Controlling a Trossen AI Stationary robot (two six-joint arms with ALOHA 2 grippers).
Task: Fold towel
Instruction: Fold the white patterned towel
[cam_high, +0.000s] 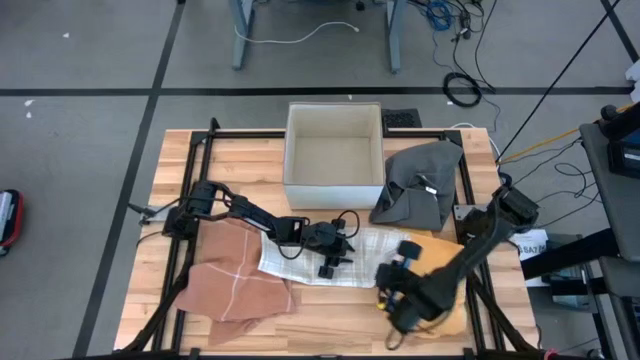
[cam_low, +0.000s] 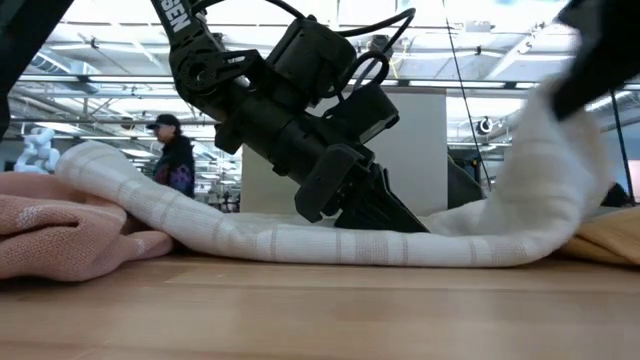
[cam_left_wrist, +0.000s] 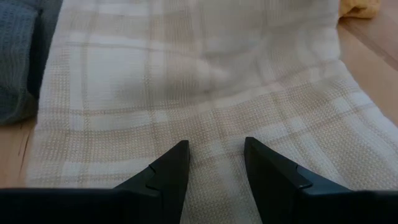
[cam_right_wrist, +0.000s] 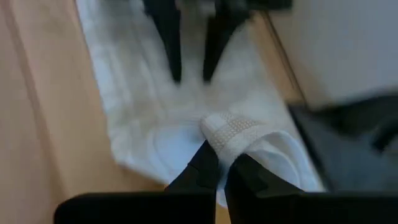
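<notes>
Here the white plaid towel (cam_high: 300, 258) lies spread across the middle of the wooden counter (cam_high: 180, 160), its 9 o'clock end overlapping a pink cloth (cam_high: 240, 285) and its 3 o'clock end gathered up. The right end effector (cam_right_wrist: 219, 163) is clamped on that raised end, a thin pinch of fabric held between its tips, while the left end effector (cam_left_wrist: 214, 158) rests on the towel's middle with its fingers apart, pressing the cloth flat. The main risk, as I judge it, is that the pinch holds only a fold of the hem: a quick pull toward 9 o'clock could let the cloth slip out, or drag the whole towel instead of doubling it over. The left arm sits right in the fold's path, so the carried end could land on it or catch on its cabling. Room is tight: the white box (cam_high: 334, 150) stands just at 12 o'clock, a grey cloth (cam_high: 418, 180) lies at 1 o'clock, a yellow cloth (cam_high: 450, 318) sits under the right arm, and the near counter edge at 6 o'clock is close.
</notes>
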